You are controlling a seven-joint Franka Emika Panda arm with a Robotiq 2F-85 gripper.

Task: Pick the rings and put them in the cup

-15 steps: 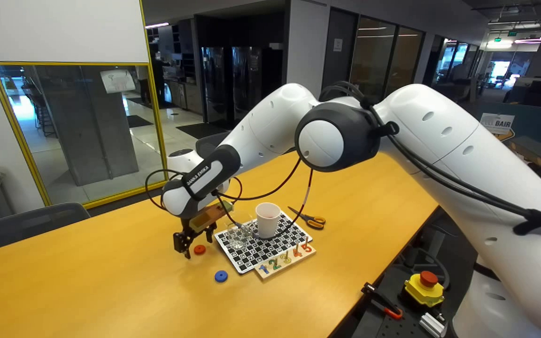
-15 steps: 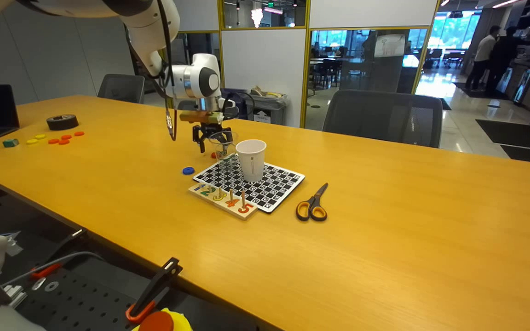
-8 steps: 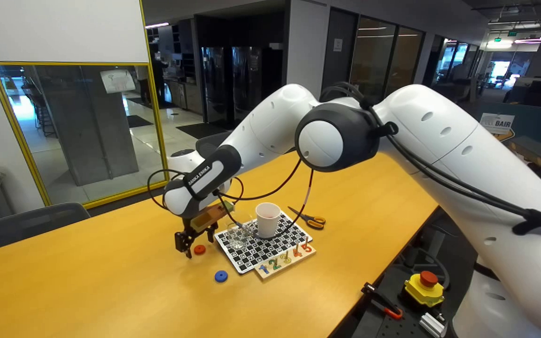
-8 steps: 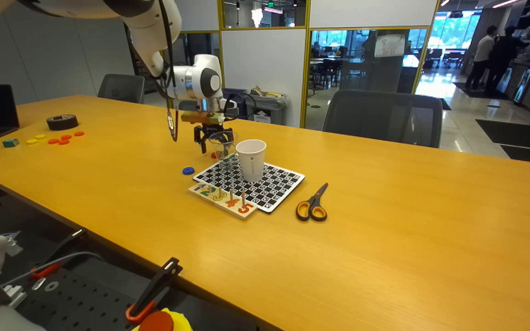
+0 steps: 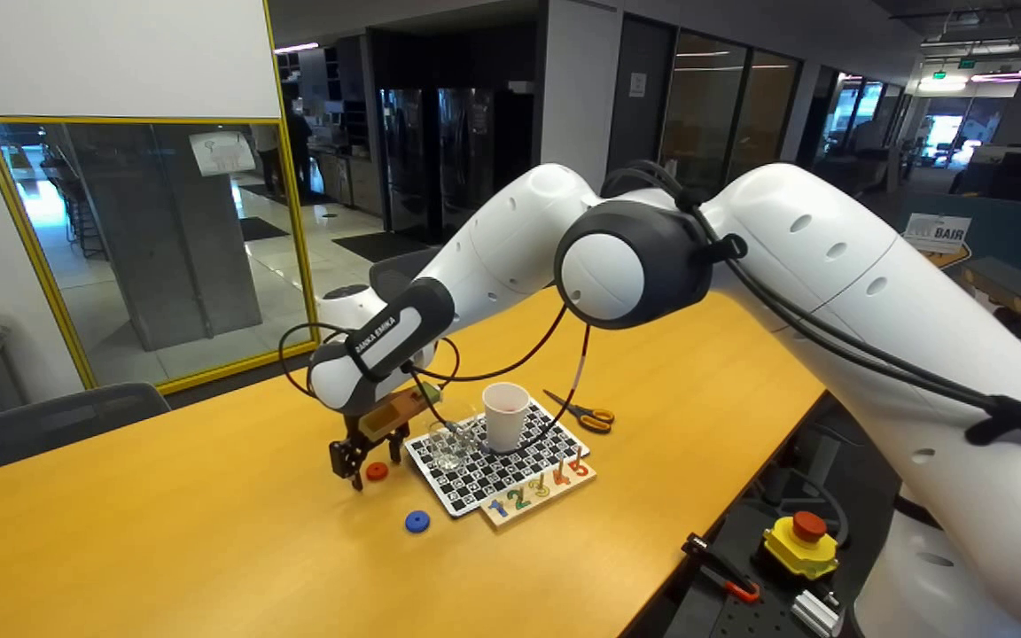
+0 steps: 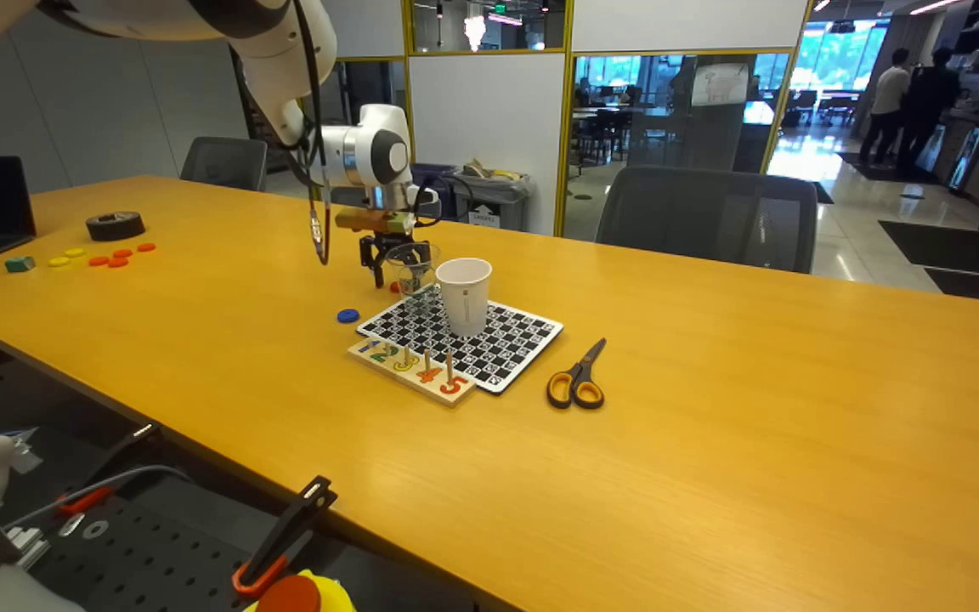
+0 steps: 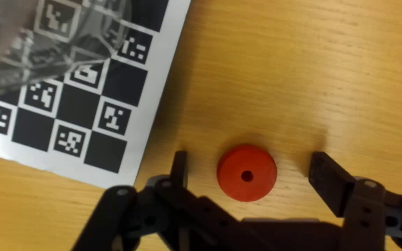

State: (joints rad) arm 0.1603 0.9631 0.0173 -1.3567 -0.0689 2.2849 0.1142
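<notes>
You have one round red ring [image 7: 232, 177], one round blue ring [image 5: 416, 524], four flat orange-red discs [image 6: 118, 263], one tapered white cup [image 5: 505, 425]. Your black two-finger claw [image 7: 248, 166] is spread; red ring lies between its fingers [image 7: 179, 167], touching neither; blue ring outside.

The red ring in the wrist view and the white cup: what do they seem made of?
Red ring: painted wood or plastic, uncertain; smooth, evenly coloured, no visible grain. White cup: probably paper, matte; thick-edged, rolled-looking rim and small dark mark on its side.
</notes>
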